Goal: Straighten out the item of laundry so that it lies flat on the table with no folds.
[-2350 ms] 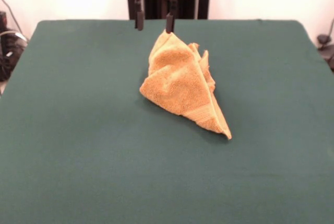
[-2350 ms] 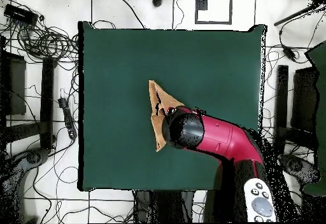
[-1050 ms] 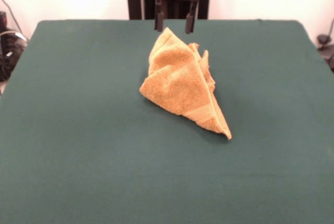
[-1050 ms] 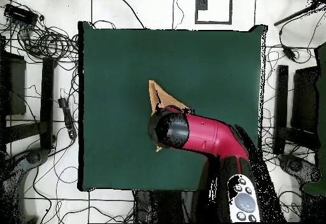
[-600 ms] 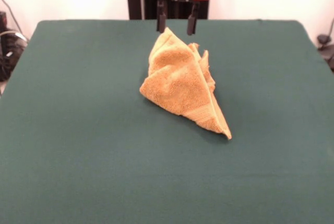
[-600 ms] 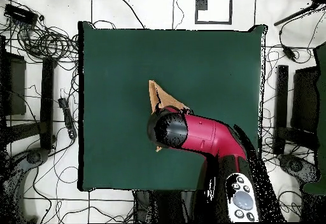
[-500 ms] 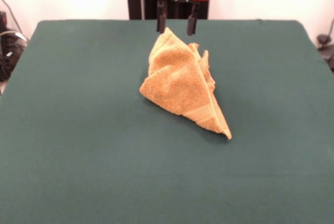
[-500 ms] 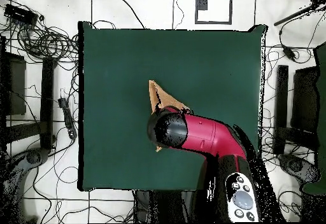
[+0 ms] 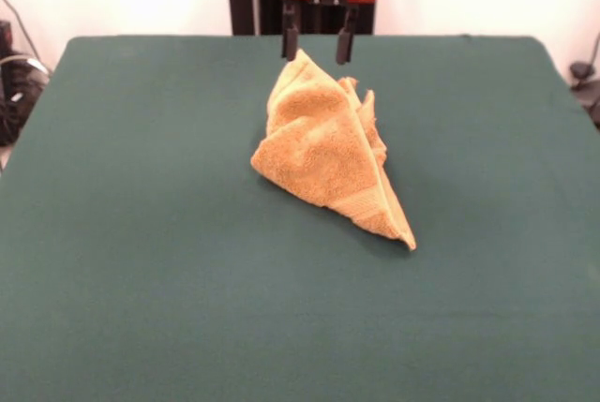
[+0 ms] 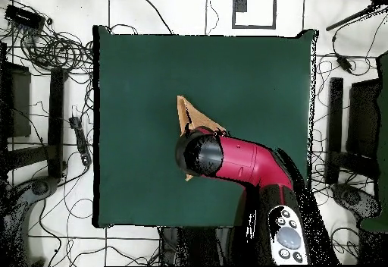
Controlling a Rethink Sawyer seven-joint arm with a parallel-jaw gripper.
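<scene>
The orange-tan towel lies bunched and folded into a peaked, triangular heap near the middle of the dark green table. One flat woven band shows along its near right edge. My gripper hangs open and empty just above and behind the heap's top corner, its two dark fingers apart. In the overhead view the red arm covers most of the towel; only its far point and a small near tip show. The white tag is hidden.
Cables and stands lie on the floor around the table. A white-and-black board lies beyond the table's far edge in the overhead view.
Since 2.4 s ago the gripper has moved to the right in the front view, to above the towel's top corner. In the last half second nothing has moved.
</scene>
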